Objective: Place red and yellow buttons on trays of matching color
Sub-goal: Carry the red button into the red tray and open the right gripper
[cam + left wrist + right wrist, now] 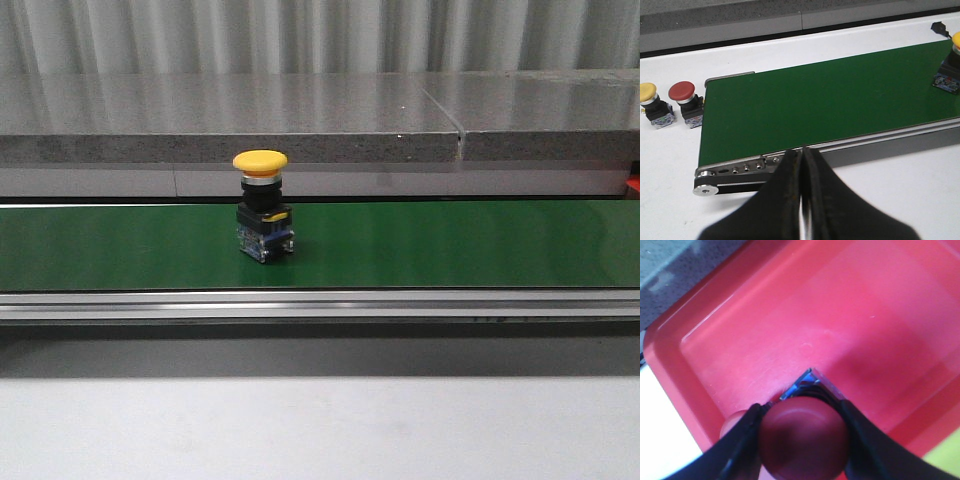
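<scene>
Item: yellow mushroom-head push button (262,205), upright on the green conveyor belt (450,245), long axis vertical, cap up, contact block on the belt, left of centre. Left wrist view alone shows a second yellow button (653,104) and a red button (686,103) upright on the white surface (670,150) just beyond the belt's end; left end effector (801,200) clenched, empty. Right wrist view alone shows the right end effector (802,440) grasping a red-capped button (804,437) over the red plastic tray (840,320).
</scene>
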